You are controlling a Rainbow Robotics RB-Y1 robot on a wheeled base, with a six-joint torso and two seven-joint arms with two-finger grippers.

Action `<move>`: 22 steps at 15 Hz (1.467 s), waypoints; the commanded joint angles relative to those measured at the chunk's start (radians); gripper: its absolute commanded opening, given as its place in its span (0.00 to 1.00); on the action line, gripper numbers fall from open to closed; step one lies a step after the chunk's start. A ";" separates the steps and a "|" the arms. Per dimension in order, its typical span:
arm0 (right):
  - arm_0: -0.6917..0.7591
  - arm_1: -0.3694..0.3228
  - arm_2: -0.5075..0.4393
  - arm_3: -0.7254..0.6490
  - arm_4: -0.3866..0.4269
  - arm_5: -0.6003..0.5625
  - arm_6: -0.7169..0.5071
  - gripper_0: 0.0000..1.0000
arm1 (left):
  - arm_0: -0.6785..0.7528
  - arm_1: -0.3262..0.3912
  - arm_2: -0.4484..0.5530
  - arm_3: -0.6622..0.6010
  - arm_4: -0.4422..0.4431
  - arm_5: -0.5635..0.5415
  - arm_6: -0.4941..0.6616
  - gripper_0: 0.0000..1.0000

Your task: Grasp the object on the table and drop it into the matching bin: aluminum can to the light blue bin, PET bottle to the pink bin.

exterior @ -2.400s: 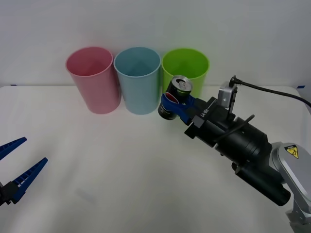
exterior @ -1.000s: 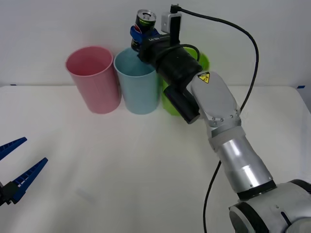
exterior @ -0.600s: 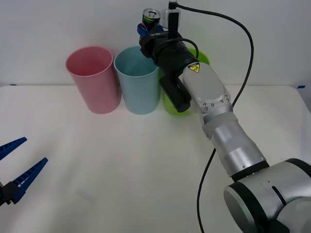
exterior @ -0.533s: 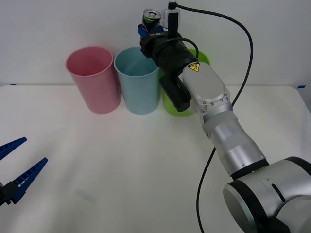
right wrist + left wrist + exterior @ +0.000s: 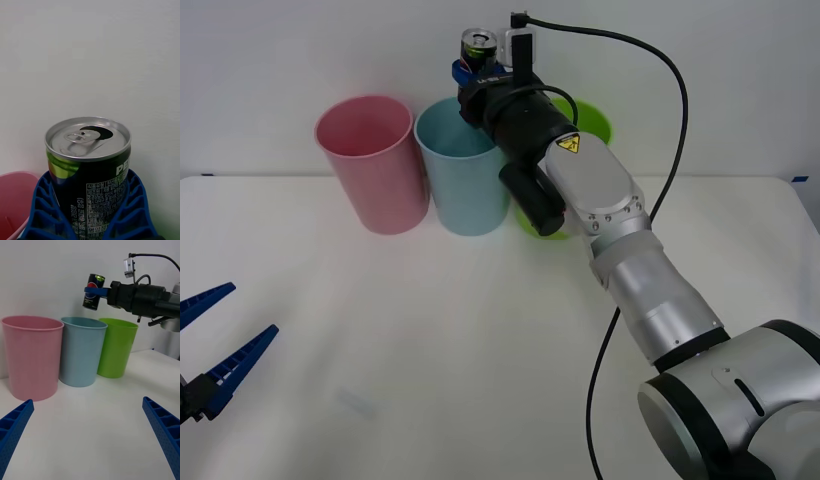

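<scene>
My right gripper [image 5: 471, 70] is shut on the aluminum can [image 5: 476, 47], a small dark can with a silver top and yellow-green print. It holds the can upright in the air above the rim of the light blue bin [image 5: 465, 166]. In the right wrist view the can [image 5: 90, 168] sits between the blue ribbed fingers [image 5: 41, 210]. From the left wrist view the can [image 5: 93, 291] hangs over the light blue bin [image 5: 83, 350], with the pink bin [image 5: 32, 356] beside it. The pink bin [image 5: 372, 163] stands left of the blue one. My left gripper [image 5: 215, 350] rests open at the table's near left.
A lime green cup [image 5: 588, 125] stands right of the light blue bin, partly behind my right arm [image 5: 600, 210]. A black cable [image 5: 670, 130] loops off the wrist. The white table [image 5: 430, 350] lies bare in front of the cups.
My right arm carried the can from in front of the green cup back and left over the light blue bin. The left gripper stayed still.
</scene>
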State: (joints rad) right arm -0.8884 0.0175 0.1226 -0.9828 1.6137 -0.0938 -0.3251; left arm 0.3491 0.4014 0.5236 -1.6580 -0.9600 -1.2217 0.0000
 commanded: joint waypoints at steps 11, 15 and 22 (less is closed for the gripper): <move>0.000 0.000 0.011 0.000 -0.009 -0.003 0.005 1.00 | 0.000 0.000 0.000 0.000 0.000 0.000 0.000 1.00; 0.039 0.000 0.011 -0.065 -0.024 -0.033 0.011 1.00 | 0.000 0.000 0.000 0.000 0.000 0.000 0.000 1.00; 0.279 -0.145 0.126 -0.399 -0.127 -0.115 0.001 1.00 | 0.000 0.000 0.000 0.000 0.000 0.000 0.000 1.00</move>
State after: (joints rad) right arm -0.6408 -0.0957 0.2275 -1.3398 1.5061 -0.2073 -0.3234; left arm 0.3490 0.4014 0.5236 -1.6580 -0.9599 -1.2217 0.0000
